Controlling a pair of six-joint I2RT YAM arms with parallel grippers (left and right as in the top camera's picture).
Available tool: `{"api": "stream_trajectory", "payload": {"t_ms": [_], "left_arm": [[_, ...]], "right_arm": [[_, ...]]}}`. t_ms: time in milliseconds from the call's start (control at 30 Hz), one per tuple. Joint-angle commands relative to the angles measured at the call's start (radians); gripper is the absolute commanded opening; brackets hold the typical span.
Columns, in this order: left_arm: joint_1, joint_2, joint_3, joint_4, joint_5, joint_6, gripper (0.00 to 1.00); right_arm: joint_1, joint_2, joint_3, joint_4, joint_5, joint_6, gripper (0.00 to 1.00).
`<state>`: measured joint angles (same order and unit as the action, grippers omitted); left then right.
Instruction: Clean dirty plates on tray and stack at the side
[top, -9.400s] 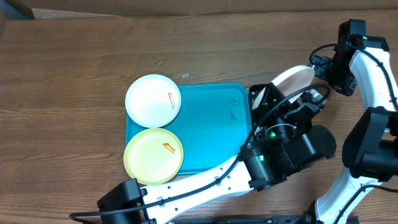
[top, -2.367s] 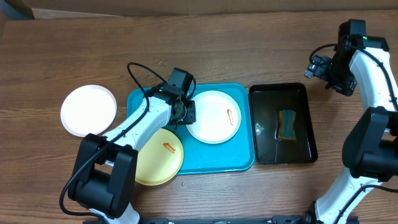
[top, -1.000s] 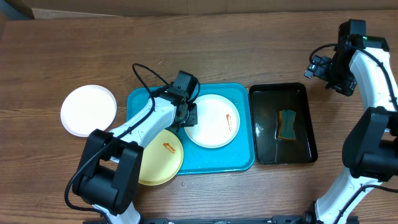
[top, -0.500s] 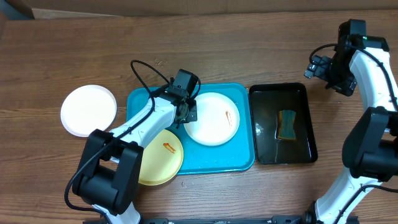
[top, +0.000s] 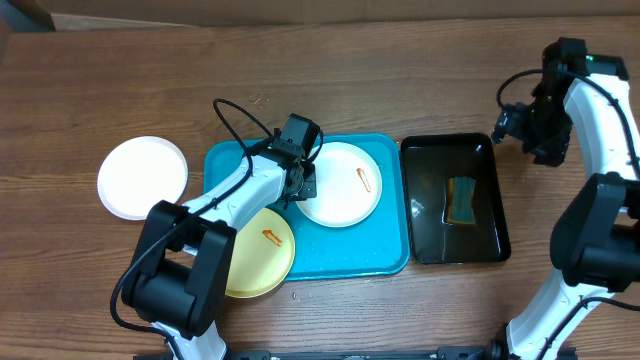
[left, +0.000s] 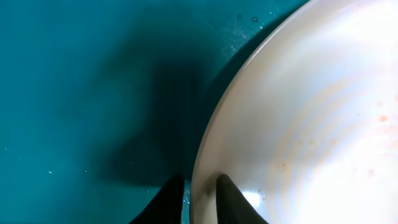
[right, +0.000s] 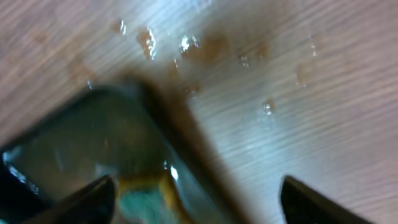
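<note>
A white plate (top: 340, 184) with a red-orange smear lies on the turquoise tray (top: 385, 245). My left gripper (top: 300, 185) is shut on its left rim, one finger on each side of the edge (left: 200, 198). A pale yellow plate (top: 258, 252) with a smear overlaps the tray's front left corner. A clean white plate (top: 142, 177) lies on the table left of the tray. My right gripper (top: 512, 122) is open and empty above the table by the black tray's far right corner (right: 196, 199).
A black glossy tray (top: 490, 245) holding water and a yellow-green sponge (top: 462, 200) stands right of the turquoise tray. Water drops (right: 186, 46) lie on the wood near it. The black tray's corner shows in the right wrist view (right: 93, 124).
My left gripper has drawn the white plate slightly to the left and back on the tray. My right arm has started to move down and left toward the black tray.
</note>
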<state>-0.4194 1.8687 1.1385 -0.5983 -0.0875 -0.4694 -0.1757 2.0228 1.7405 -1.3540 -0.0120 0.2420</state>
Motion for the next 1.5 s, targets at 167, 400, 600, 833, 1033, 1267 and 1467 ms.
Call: {"api": "stream_trajectory", "payload": {"t_ms": [167, 400, 600, 833, 1033, 1267, 1467], "left_arm": [[-0.006, 0.014, -0.006, 0.006, 0.003, -0.006, 0.24], [-0.006, 0.014, -0.006, 0.005, 0.003, -0.006, 0.25], [-0.006, 0.014, -0.006, 0.007, 0.003, -0.006, 0.25], [-0.006, 0.014, -0.006, 0.006, 0.003, -0.006, 0.27], [-0.006, 0.014, -0.006, 0.008, 0.003, -0.006, 0.28], [-0.006, 0.014, -0.006, 0.009, 0.003, -0.006, 0.33], [-0.006, 0.014, -0.006, 0.007, 0.004, -0.006, 0.34]], "right_arm": [[0.111, -0.049, 0.053, -0.193, -0.011, 0.006, 0.7], [0.23, -0.049, -0.095, -0.183, 0.038, 0.134, 0.71], [0.294, -0.048, -0.278, -0.044, 0.079, 0.134, 0.7], [0.296, -0.048, -0.433, 0.096, 0.068, 0.134, 0.6], [0.296, -0.048, -0.482, 0.119, 0.018, 0.125, 0.06], [0.296, -0.048, -0.375, -0.023, -0.03, 0.038, 0.72], [0.296, -0.048, -0.304, -0.046, 0.072, 0.043, 0.72]]}}
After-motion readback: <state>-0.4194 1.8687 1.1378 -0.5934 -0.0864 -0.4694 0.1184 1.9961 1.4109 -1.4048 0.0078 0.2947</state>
